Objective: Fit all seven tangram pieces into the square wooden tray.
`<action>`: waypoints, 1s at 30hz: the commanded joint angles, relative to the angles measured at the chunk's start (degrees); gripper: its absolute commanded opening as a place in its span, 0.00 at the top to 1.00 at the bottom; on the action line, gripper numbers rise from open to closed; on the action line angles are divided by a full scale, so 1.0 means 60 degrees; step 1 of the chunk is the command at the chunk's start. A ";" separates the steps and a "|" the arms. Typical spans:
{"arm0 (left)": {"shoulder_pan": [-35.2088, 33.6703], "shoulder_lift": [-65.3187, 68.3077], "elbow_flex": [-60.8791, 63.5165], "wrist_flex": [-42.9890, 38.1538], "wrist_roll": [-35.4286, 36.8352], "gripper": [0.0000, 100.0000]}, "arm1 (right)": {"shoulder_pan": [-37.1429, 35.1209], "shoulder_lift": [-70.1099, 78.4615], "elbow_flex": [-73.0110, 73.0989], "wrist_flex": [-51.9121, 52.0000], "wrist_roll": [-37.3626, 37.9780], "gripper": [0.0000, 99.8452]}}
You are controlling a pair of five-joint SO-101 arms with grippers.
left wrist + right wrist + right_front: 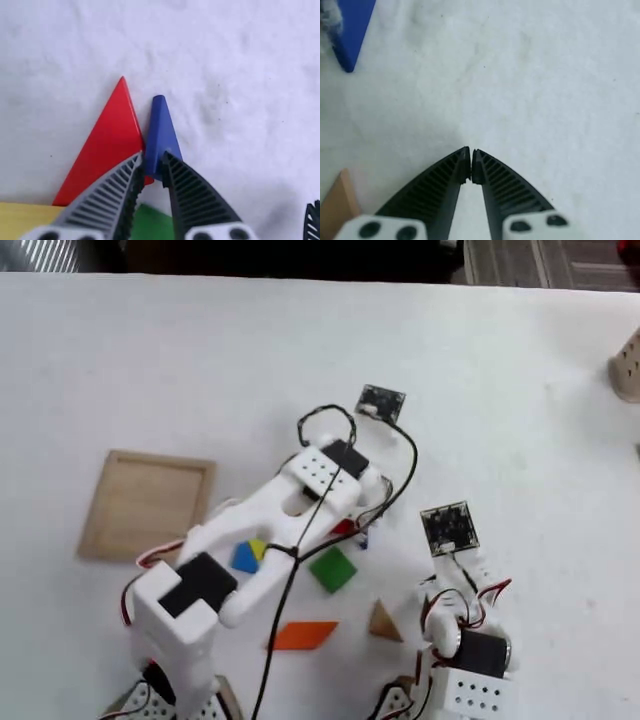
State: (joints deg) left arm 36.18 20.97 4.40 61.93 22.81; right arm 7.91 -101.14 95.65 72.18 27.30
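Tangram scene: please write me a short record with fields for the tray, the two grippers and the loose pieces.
Tray: square wooden tray, lying flat, holds no piece yet.
Left gripper: shut on the blue piece, which stands beside the red triangle.
Right gripper: shut, holding nothing.
Loose pieces: green square, orange parallelogram, tan triangle, yellow piece partly under the left arm.

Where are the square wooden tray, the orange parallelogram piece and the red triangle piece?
square wooden tray [148, 505], high view, bare middle of its floor.
orange parallelogram piece [303, 636], high view, centre of its top face.
red triangle piece [107, 150], left wrist view, middle of its visible face.
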 commanded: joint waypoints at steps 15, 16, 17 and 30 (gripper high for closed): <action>-0.0579 -0.2703 0.0645 0.1114 -0.1216 0.98 | 0.0051 -0.0110 -0.0161 0.0051 0.0117 0.98; -0.0769 -0.2835 0.0659 0.1128 -0.1231 0.98 | 0.0051 -0.0110 -0.0161 0.0051 0.0117 0.98; -0.0989 -0.2952 0.0659 0.1128 -0.1231 0.98 | 0.0051 -0.0110 -0.0161 0.0051 0.0117 0.98; -0.4476 -0.4300 0.0645 0.2022 -0.1231 0.98 | 0.0051 -0.0110 -0.0161 0.0051 0.0117 0.98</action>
State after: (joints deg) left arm 14.99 0.31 9.14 72.31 16.04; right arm 7.91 -101.14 95.65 72.18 27.30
